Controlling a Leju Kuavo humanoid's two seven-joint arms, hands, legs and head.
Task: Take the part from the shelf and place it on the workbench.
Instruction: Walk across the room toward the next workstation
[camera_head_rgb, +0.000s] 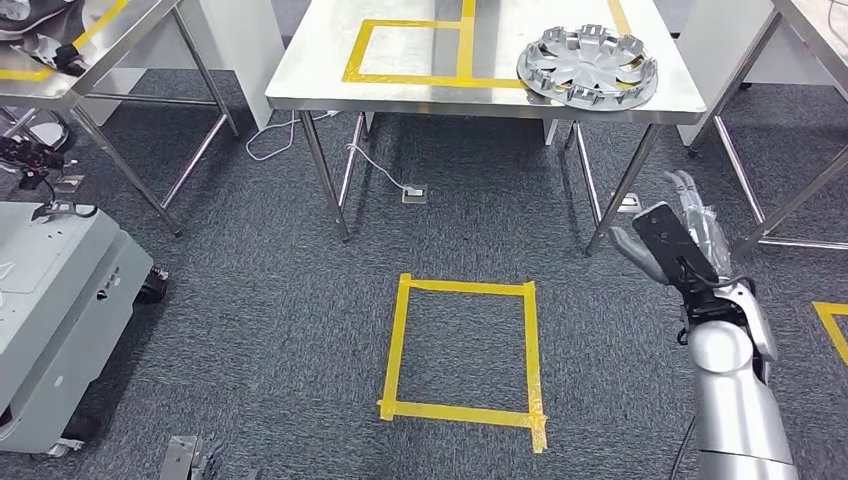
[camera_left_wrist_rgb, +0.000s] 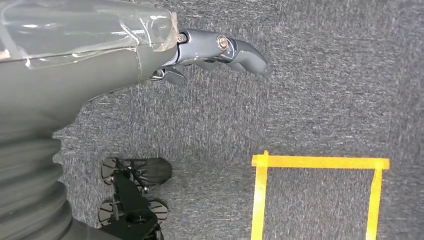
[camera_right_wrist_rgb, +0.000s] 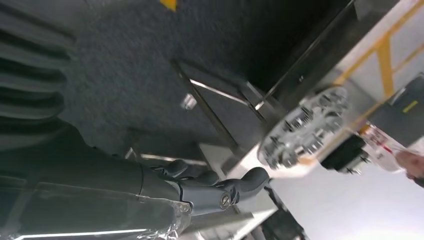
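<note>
Part: while both hands hang free, the silver hubcap (camera_head_rgb: 588, 67) lies flat on the tabletop (camera_head_rgb: 400, 92), near its right front corner, overlapping yellow tape (camera_head_rgb: 415, 78).
Right hand: the right hand (camera_head_rgb: 672, 238) is raised beside the table leg, fingers spread, holding nothing.
Left hand: the left hand (camera_left_wrist_rgb: 200, 52) hangs over grey carpet (camera_left_wrist_rgb: 325, 90), fingers apart, empty.
Floor: a yellow tape square (camera_head_rgb: 463, 348) lies before the table.

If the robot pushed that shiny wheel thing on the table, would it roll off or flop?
The wheel cover lies flat on the table, so it would probably slide, not roll. Its rim hangs slightly past the table edge, so a push that way might tip it off. It looks like thin, stiff plastic, so probably light and not floppy.
</note>
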